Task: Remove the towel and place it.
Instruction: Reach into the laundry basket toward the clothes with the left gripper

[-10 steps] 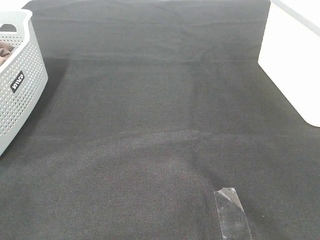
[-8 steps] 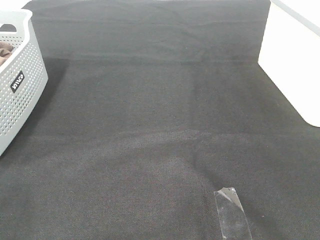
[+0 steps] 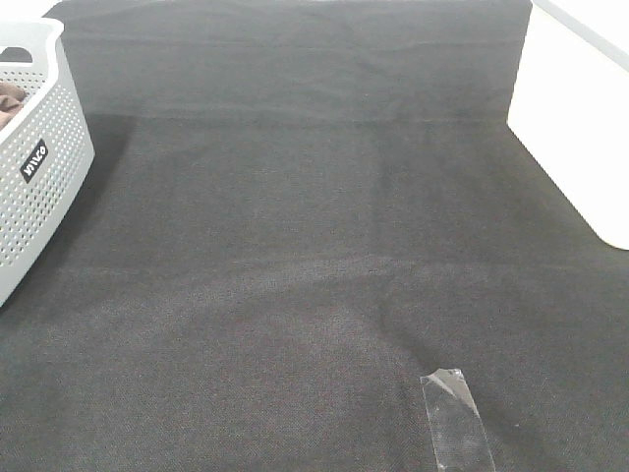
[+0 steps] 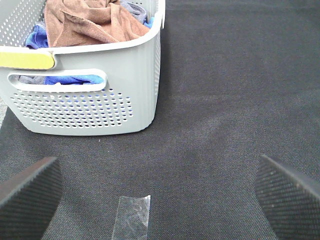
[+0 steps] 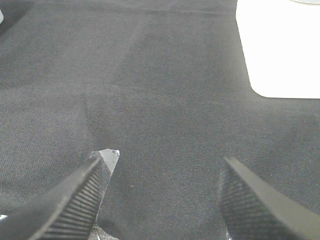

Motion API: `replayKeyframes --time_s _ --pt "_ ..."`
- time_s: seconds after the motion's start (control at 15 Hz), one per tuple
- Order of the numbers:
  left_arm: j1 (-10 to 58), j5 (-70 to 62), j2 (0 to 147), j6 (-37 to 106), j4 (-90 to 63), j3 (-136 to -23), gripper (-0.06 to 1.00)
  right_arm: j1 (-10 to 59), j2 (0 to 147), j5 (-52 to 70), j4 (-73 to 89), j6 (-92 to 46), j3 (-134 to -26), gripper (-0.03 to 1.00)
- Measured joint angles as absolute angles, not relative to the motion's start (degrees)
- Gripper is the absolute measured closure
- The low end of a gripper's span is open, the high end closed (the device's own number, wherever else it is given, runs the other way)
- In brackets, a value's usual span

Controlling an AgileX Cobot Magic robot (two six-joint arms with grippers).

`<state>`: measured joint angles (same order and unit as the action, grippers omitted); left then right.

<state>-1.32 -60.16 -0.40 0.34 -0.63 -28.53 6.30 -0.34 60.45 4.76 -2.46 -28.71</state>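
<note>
basket (image 3: 44, 167): left edge | towel (image 3: 8, 101): inside it | tape strip (image 3: 454, 418): front

Basket (image 3: 39, 167): one, grey, perforated, upper left of frame.
Towel (image 4: 90, 22): one, reddish-brown, in basket.
Blue cloth (image 4: 35, 37): at least one beneath towel; exact number not discernible.
Clear tape strip (image 3: 455, 418): one, lower right of frame. Second sighting (image 4: 132, 217) in left wrist view; same strip or another, not determinable.
Black mat (image 3: 295, 216): one.
Left gripper (image 4: 160, 195): one. Right gripper (image 5: 162, 200): one. Two fingers each.
</note>
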Motion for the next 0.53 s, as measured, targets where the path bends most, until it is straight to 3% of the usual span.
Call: replayKeyframes --time_s 0.53 --pt "-1.32 -60.16 -0.4 0.34 -0.63 -28.53 -0.05 6.3 -0.34 60.45 4.76 -2.46 -28.71 0.36"
